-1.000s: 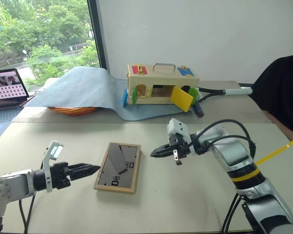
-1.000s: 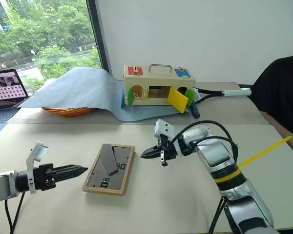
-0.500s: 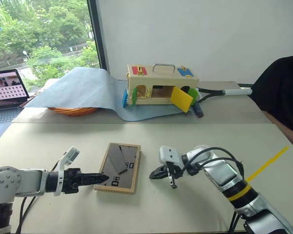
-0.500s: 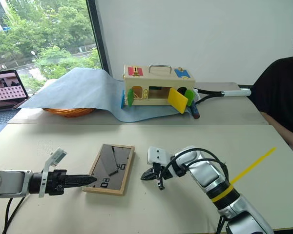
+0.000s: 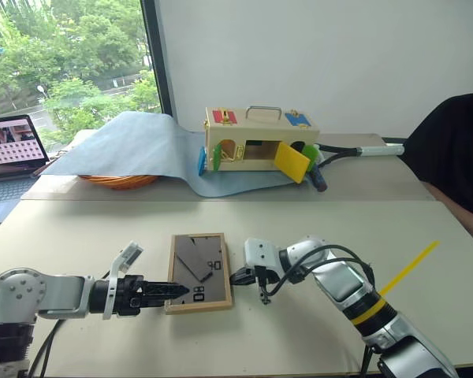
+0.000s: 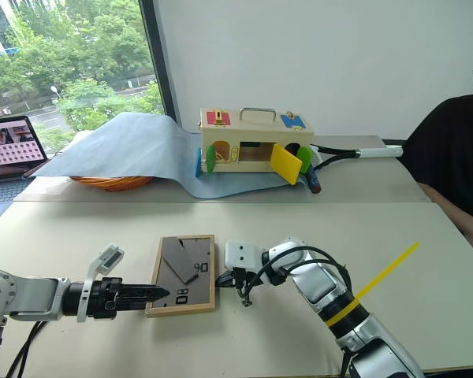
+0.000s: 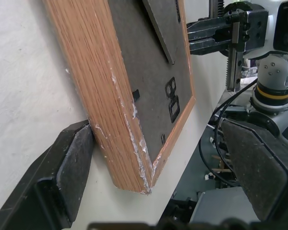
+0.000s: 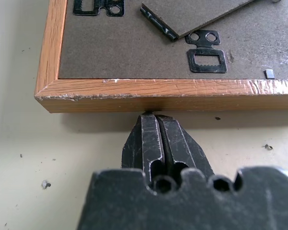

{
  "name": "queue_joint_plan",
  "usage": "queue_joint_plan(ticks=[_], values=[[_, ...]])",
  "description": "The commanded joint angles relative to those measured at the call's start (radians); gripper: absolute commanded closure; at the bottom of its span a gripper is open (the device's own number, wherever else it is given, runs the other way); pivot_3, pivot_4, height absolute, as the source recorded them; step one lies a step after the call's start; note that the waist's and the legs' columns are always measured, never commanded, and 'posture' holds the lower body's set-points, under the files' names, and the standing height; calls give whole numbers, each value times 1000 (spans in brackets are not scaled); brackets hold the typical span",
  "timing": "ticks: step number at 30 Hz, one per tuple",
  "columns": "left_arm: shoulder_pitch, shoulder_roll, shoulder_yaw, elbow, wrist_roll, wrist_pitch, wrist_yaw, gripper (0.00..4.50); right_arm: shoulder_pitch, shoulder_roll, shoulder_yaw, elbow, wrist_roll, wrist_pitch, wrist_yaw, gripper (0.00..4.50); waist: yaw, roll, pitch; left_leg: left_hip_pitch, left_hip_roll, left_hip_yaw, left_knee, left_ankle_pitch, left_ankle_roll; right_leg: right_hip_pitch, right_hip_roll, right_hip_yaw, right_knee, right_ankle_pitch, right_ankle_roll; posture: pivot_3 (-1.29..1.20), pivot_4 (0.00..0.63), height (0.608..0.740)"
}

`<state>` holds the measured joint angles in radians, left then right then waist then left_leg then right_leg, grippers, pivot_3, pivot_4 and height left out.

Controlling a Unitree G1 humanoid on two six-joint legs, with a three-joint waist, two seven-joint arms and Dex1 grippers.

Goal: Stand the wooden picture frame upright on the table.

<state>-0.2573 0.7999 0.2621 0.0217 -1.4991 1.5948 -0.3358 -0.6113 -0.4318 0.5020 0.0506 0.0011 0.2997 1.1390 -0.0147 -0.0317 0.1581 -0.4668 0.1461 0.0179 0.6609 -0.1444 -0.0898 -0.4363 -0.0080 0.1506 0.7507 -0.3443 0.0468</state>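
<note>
The wooden picture frame lies flat and face down on the table, its dark grey backing, stand and metal clips showing. My left gripper is open at the frame's near left corner. In the left wrist view one of the fingers rests against the frame's wooden edge, the other finger stands apart above the backing. My right gripper is shut, holding nothing. Its closed tips press against the frame's right edge.
A pale wooden box with coloured flaps stands at the back on a blue cloth. A laptop is at far left, a person sits at far right. A yellow strip hangs by my right arm.
My right gripper came down and left to the frame's right edge. My left gripper moved right to the frame's near corner and rolled. The frame turned to lie squarer.
</note>
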Motion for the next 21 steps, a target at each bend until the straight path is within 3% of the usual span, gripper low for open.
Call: queue_joint_plan(ticks=[1,4,7,13,15,21], values=[[19,-41,-30,2,-28,10,65,71,15,17,34,14,-29,5,-11,4500,0,-1,-2,0,0,0,0,0,0,0,0,0,0,0,0,0,150,667],[34,-52,-29,-14,-44,3,93,71,17,20,33,13,-33,6,-10,4500,0,-1,-3,0,0,0,0,0,0,0,0,0,0,0,0,0,150,667],[31,-63,-14,-4,-52,-21,127,800,17,19,26,12,-34,9,-7,4500,0,-1,-4,1,0,0,0,0,0,1,0,0,0,0,0,0,150,667],[23,-84,10,14,-97,-72,171,2859,19,20,9,4,-29,23,-14,4500,2,-2,-5,0,0,0,0,0,0,0,0,0,0,0,0,0,150,667],[21,-87,12,18,-133,-88,178,3260,22,19,4,-1,-29,28,-15,4500,6,-4,-6,0,0,-1,0,0,0,0,0,0,0,0,0,0,150,667],[9,-75,19,25,-265,-151,195,3379,26,-7,-28,-44,-12,60,-6,4500,9,-6,-6,0,-1,-2,0,1,-1,0,0,0,-1,-1,1,0,150,667]])
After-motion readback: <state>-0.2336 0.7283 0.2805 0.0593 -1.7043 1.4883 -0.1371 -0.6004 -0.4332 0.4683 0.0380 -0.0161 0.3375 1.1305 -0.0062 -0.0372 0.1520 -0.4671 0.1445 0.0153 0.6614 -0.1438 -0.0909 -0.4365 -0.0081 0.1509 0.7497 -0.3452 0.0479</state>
